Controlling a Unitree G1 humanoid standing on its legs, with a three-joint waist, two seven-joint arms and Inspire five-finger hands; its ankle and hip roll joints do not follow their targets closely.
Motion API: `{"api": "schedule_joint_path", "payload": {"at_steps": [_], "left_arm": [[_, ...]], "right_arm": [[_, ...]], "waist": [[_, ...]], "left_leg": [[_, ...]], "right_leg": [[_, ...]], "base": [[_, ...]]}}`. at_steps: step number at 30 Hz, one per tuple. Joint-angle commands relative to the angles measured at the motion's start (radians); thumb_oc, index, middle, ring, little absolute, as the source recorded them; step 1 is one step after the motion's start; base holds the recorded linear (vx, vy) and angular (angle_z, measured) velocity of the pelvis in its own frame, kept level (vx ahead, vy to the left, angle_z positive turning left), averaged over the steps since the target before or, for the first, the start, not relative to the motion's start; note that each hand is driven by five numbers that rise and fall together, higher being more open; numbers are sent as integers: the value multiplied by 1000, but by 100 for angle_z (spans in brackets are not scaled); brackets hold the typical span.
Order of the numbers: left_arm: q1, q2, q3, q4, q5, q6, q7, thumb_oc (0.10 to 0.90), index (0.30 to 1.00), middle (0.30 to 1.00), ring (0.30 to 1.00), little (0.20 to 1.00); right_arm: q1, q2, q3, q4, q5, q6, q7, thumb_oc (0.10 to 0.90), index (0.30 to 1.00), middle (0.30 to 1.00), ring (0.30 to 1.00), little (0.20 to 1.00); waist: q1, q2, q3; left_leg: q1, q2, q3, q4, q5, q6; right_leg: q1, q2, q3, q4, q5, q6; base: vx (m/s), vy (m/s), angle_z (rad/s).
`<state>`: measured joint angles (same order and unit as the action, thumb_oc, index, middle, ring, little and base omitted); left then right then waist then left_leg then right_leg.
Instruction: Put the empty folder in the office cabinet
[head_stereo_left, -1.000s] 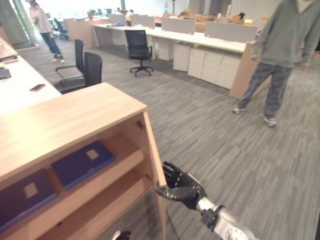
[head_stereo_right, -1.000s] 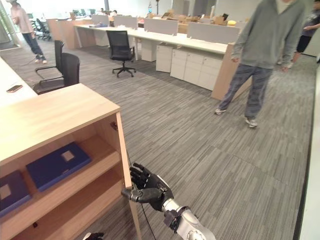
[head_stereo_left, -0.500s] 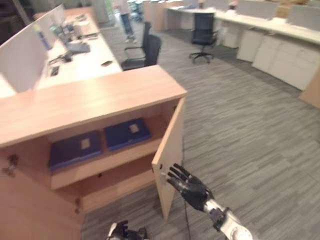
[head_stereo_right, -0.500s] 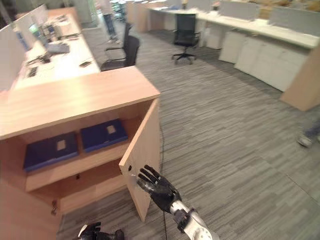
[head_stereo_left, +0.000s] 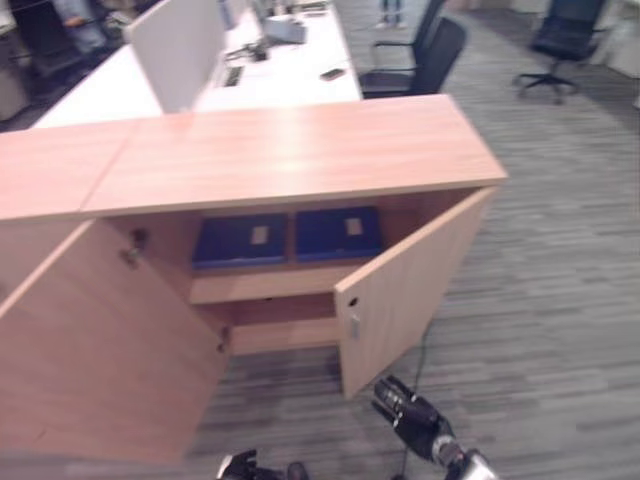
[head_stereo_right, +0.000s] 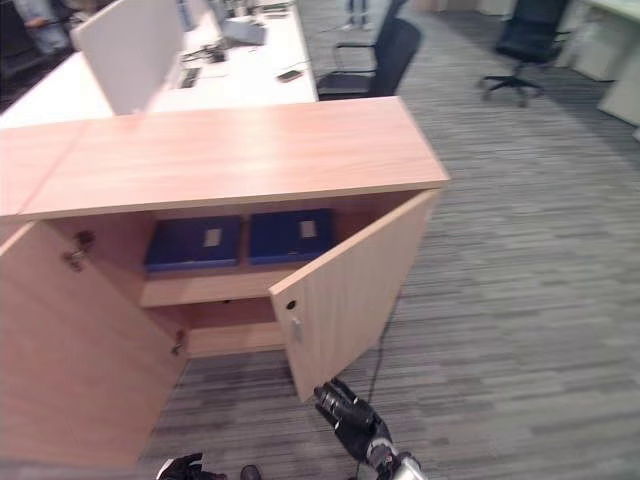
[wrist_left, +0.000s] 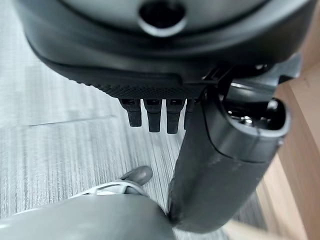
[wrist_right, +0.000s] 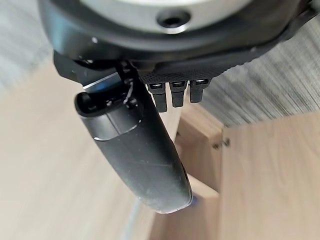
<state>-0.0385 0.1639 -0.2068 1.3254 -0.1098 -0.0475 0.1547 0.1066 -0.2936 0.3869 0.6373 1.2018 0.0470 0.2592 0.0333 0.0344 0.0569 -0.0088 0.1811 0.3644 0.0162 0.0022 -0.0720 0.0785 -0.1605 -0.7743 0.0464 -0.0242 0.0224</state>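
In the left eye view the office cabinet (head_stereo_left: 290, 160) stood with both doors swung wide, the right door (head_stereo_left: 400, 290) angled out toward the robot and the left door (head_stereo_left: 90, 340) hanging open across the lower left, so the upper shelf was reachable; two blue folders (head_stereo_left: 285, 237) lay flat side by side on that shelf, already stowed, which I judged to be the task's thing put away. The right hand (head_stereo_left: 415, 420) hovered low by the bottom corner of the right door, just clear of it and holding nothing, fingers spread and relaxed. The right eye view gave the same layout, with the left hand (head_stereo_right: 180, 468) at the bottom edge, too little of it shown to read there. The left wrist view showed its fingers (wrist_left: 150, 112) straight and empty above the carpet. The right wrist view showed fingers (wrist_right: 175, 92) loose near the door's wood. Compared with half a second earlier, the camera had swung left so the cabinet was faced head on, and the right hand sat lower, off the door edge.
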Motion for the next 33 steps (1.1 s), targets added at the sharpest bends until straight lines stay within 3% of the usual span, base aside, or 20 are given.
{"api": "schedule_joint_path", "payload": {"at_steps": [1,5,9,13,16,17,25,26,28,29,30,33], "left_arm": [[24,-64,-101,66,66,4,-64,800,900,900,900,900],[20,-73,-119,76,70,8,-74,800,900,900,900,900],[29,-82,-70,105,11,23,-106,800,900,900,900,900],[44,-71,25,123,-99,31,-127,800,900,900,900,900],[56,-36,157,123,-260,24,-120,800,900,900,900,900],[91,112,277,133,-310,30,-149,800,900,900,900,900],[-19,306,332,59,-301,-1,-124,800,900,900,900,900],[-49,392,370,48,-328,-7,-122,800,900,900,900,900],[-88,473,384,35,-327,-8,-127,800,900,900,900,900],[-89,474,384,36,-327,-8,-128,800,900,900,900,900],[-124,539,407,19,-353,-10,-128,800,900,900,900,900],[-175,613,435,10,-382,-19,-119,800,900,900,900,900]], "right_arm": [[-95,48,-49,258,-290,-22,-34,800,900,900,900,900],[-122,71,-141,502,-436,-16,-90,800,900,900,900,900],[-141,80,-287,723,-523,0,-142,800,900,900,900,900],[-139,79,-368,782,-500,13,-154,800,900,900,900,900],[-126,88,-445,808,-408,17,-153,800,900,900,900,900],[-120,49,-507,819,-370,18,-139,800,900,900,900,900],[-107,24,-559,830,-354,-16,-148,800,900,900,900,900],[-99,13,-566,831,-357,-16,-145,800,900,900,900,900],[-94,3,-569,827,-367,-17,-142,800,900,900,900,900],[-94,4,-569,828,-367,-17,-142,800,900,900,900,900],[-89,-8,-572,828,-376,-15,-138,800,900,900,900,900],[-86,-9,-566,822,-380,-17,-132,800,900,900,900,900]], "waist": [[23,-6,-48],[35,10,-59],[48,23,-73],[63,23,-81],[81,15,-84],[94,32,-90],[81,31,-101],[77,29,-104],[70,26,-105],[70,26,-104],[64,26,-105],[51,20,-104]], "left_leg": [[77,31,-70,-75,36,-88],[65,8,-108,-100,33,-66],[45,-36,-161,-103,10,-34],[37,-71,-185,-103,-3,-14],[34,-118,-207,-103,-20,9],[35,-136,-214,-103,-24,15],[41,-182,-218,-103,-38,36],[43,-189,-213,-103,-41,40],[45,-195,-206,-103,-47,44],[46,-195,-205,-103,-47,44],[46,-198,-198,-103,-48,45],[51,-201,-185,-103,-53,49]], "right_leg": [[-48,-9,77,84,-124,11],[-38,-41,42,92,-96,25],[-32,-79,11,90,-58,50],[-28,-108,-2,88,-30,72],[-28,-149,-8,93,-1,101],[-25,-166,-11,94,14,115],[-18,-203,-12,80,59,154],[-18,-207,-5,72,71,163],[-19,-209,4,63,84,173],[-19,-209,4,62,85,173],[-23,-209,12,54,95,182],[-31,-207,34,41,114,193]], "base": [[13,168,109],[-19,154,82],[-29,172,43],[-4,139,32],[-15,200,15],[-7,222,2],[14,123,12],[29,91,2],[26,76,1],[22,55,-4],[22,50,-8],[28,39,-8]]}}
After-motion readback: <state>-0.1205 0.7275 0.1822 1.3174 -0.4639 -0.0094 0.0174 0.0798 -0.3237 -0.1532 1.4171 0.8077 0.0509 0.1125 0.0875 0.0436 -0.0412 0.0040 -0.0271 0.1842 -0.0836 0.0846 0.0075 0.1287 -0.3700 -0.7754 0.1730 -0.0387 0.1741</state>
